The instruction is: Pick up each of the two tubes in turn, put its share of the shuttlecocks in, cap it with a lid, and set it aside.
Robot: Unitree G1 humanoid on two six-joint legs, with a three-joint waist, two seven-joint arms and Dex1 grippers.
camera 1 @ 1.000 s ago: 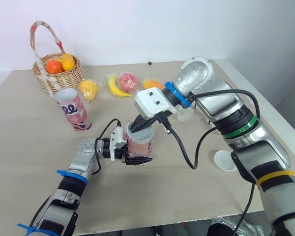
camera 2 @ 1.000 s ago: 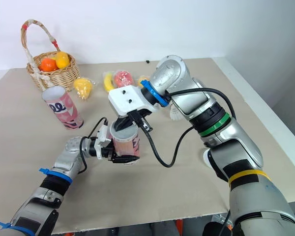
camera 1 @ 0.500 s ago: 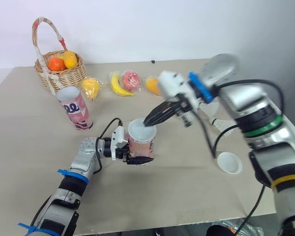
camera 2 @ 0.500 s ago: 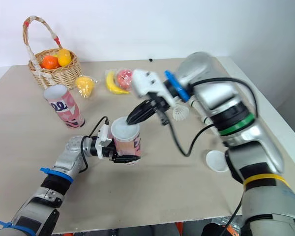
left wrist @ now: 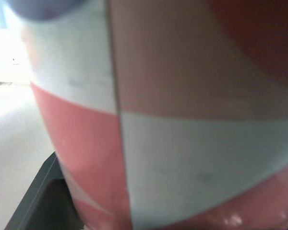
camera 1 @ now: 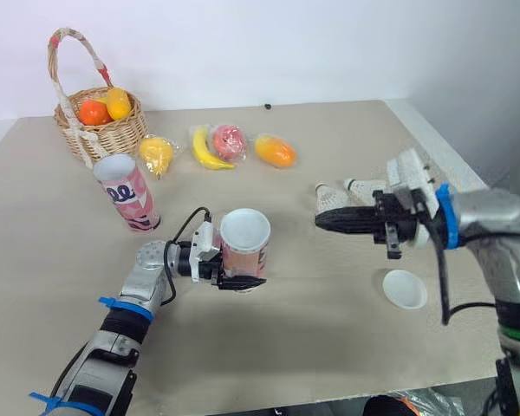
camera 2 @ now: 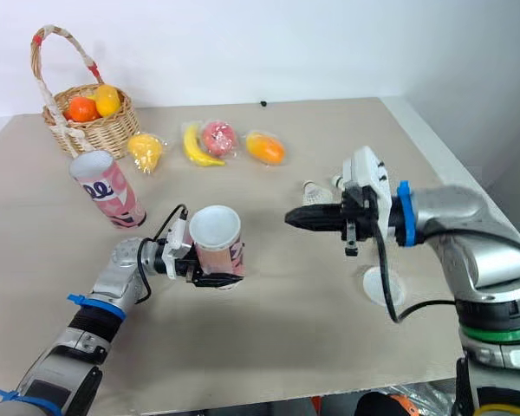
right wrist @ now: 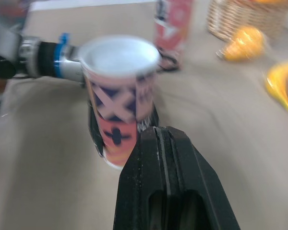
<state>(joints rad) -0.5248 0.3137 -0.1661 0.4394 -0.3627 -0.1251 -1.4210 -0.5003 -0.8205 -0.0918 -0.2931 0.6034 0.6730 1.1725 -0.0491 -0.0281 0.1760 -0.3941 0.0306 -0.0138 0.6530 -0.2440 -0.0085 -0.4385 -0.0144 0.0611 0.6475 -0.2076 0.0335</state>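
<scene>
**Head views:** The left gripper [camera 1: 241, 282] is clamped around the lower wall of a pink-and-white patterned tube [camera 1: 245, 256] and holds it upright. A white round lid [camera 1: 245, 230] sits on top of the tube. I cannot tell whether the tube's base touches the beige table [camera 1: 269, 347].

The right gripper [camera 1: 321, 223] hangs to the tube's right, well apart from it. Its two black fingers are pressed together with nothing between them, and the tips point at the tube.

Two white feather shuttlecocks [camera 1: 332, 198] lie just behind the right gripper, and a loose white lid [camera 1: 405, 289] lies near the right arm. A second pink patterned tube [camera 1: 126, 191], open-topped, stands near a woven wicker basket [camera 1: 102, 132].

**Left wrist view:** The held tube's wall is right against the camera, with a black finger [left wrist: 36, 201] against its lower part.

**Right wrist view:** The right gripper's closed, empty fingers aim at the lidded tube, with bare table between them.
</scene>
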